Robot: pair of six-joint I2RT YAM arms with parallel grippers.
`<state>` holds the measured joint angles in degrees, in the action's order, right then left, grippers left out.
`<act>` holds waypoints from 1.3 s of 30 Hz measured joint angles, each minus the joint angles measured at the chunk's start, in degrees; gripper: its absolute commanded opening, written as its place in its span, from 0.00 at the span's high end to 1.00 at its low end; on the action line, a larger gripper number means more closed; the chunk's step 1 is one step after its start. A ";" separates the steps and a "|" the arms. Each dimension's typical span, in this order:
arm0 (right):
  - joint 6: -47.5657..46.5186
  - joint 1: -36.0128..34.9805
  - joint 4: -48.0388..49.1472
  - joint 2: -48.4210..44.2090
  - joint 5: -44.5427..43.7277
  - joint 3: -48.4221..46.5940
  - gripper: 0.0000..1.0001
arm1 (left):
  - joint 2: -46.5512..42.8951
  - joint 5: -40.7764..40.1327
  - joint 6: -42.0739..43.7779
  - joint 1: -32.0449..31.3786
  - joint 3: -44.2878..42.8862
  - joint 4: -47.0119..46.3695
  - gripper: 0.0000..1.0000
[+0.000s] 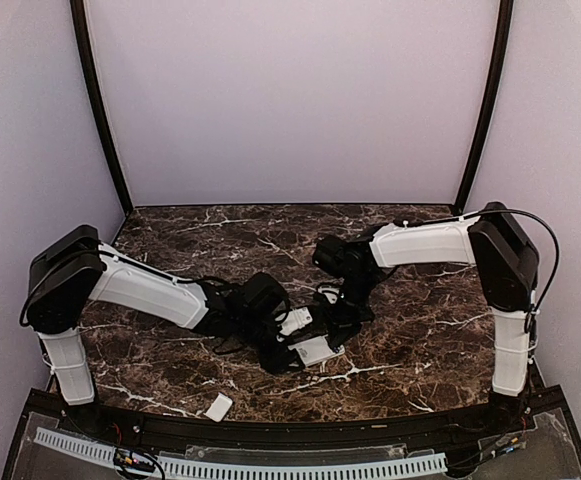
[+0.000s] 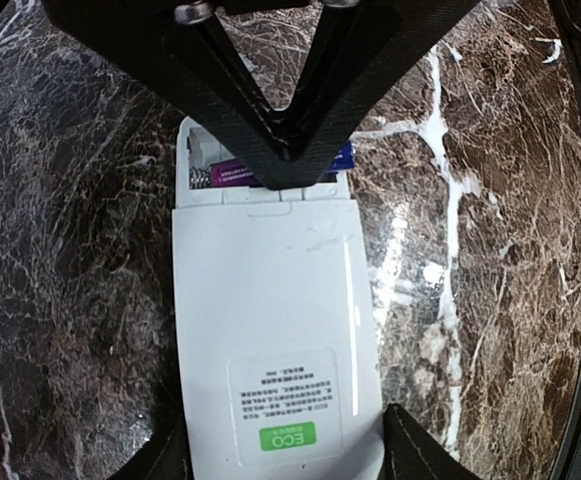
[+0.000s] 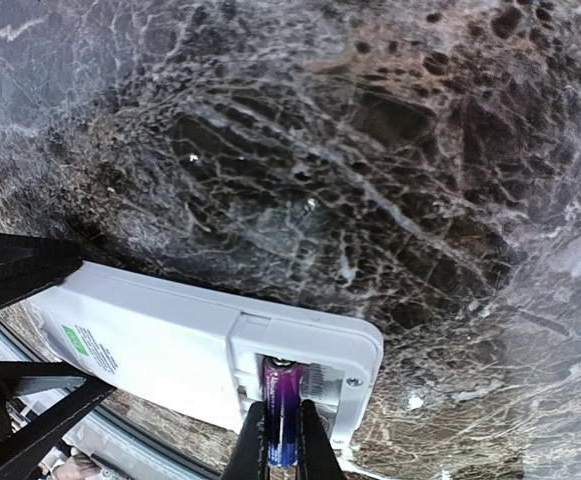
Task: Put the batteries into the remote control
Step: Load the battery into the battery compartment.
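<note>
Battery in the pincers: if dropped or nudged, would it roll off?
Probably stiff and smooth: the battery is a slim glossy cylinder, so it might slip from the narrow pinch of the right gripper. Loose on the marble table it would likely roll; seated in the remote control, its compartment walls should stop it.

Remote control [image 2: 270,330]: on the table [image 1: 190,230], at its middle, between the two arms.
Battery [image 3: 281,415]: in the compartment at the remote's right end, inside the right tool [image 3: 282,442].
Left tool [image 2: 285,455]: astride the remote's left end.
Cover plate [image 1: 219,405]: near edge, left of the remote, well apart.
</note>
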<state>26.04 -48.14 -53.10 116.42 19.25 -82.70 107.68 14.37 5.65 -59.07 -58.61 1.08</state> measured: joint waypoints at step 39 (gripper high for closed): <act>9.42 0.13 9.64 -4.46 -1.16 7.17 0.99 | 0.72 -1.01 1.25 -0.33 -1.79 2.47 0.63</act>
<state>35.46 -48.01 -43.46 111.96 18.09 -75.53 108.40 13.37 6.90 -59.40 -60.40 3.55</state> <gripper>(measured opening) 0.052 0.580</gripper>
